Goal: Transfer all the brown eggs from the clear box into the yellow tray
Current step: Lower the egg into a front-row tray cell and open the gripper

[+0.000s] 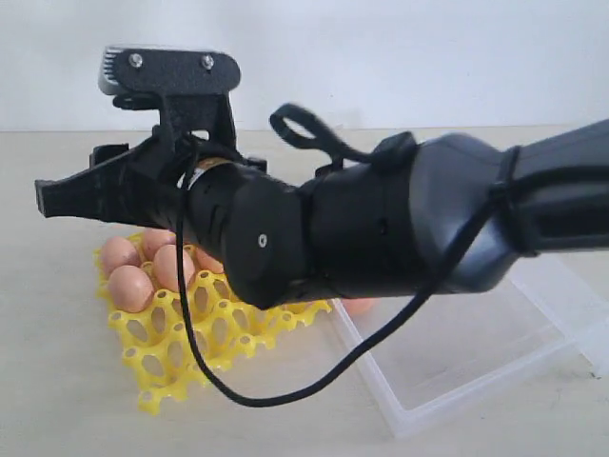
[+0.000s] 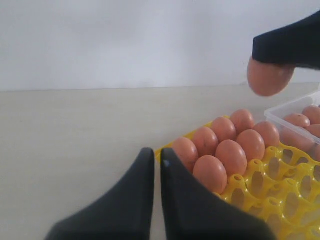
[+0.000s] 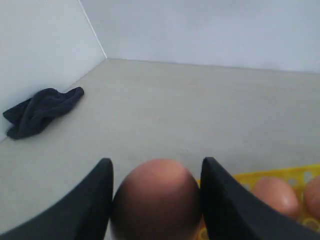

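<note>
Black arm (image 1: 381, 228) fills the middle of the exterior view and hides much of the yellow tray (image 1: 171, 352) and of the clear box (image 1: 457, 371) at lower right. Between its spread jaws the right gripper (image 3: 156, 162) pinches one brown egg (image 3: 156, 200), whose lower end is cut off by the frame's bottom edge. Other brown eggs (image 2: 220, 150) fill tray cups, and a few (image 2: 298, 120) lie in the box. The left gripper (image 2: 156, 152) has its jaws pressed nearly together. The tabletop (image 1: 57, 400) is beige and the wall (image 1: 381, 57) white. A dark cloth (image 3: 42, 110) lies at the left of the right wrist view.

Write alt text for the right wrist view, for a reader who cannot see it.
The right gripper is closed on a brown egg above a pale table. An edge of the yellow tray with other eggs shows beside it; a dark cloth lies crumpled by the wall.
</note>
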Controlling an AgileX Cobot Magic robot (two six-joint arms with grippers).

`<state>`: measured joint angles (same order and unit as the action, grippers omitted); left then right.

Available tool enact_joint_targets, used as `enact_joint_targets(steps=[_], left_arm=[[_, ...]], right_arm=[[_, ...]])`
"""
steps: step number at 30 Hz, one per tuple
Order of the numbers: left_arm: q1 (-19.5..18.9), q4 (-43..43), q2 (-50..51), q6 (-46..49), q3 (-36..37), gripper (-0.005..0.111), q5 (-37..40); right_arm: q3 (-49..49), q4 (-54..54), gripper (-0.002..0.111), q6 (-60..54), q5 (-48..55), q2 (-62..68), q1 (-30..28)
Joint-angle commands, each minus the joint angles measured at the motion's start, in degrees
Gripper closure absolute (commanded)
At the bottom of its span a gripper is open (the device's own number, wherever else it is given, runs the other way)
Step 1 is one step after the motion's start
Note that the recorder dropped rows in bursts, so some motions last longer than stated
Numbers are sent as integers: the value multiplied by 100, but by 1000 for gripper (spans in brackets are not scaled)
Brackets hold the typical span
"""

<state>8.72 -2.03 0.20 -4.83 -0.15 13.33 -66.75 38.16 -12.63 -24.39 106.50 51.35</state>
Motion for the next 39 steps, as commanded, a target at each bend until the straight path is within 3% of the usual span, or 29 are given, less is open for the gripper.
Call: enact_joint_targets(steps=[1,6,9,13,18,23,39], left_arm=[[-12,6,-20,-10,15,103,-40],[-12,6,-20,-10,15,103,-40],[-12,6,-20,-10,15,103,-40],[-12,6,-20,-10,15,103,-40],[-12,6,-20,-10,15,103,-40],[-12,6,-20,-10,15,103,-40],[-12,6,-20,-10,15,103,-40]], right_arm=[[12,-1426,108,1598,-69,298,-1],[12,-4749,108,4534,-201,481,-158],[12,-6917,108,6584,-1007,560,-418],[12,-8447,108,7756,-2027,671,-854],[12,-8965,108,7860,-2036,773,-1260],[12,-9507,108,6988,-2036,1077,-1300],[12,-9415,108,5668,-1006,1418,-1300]])
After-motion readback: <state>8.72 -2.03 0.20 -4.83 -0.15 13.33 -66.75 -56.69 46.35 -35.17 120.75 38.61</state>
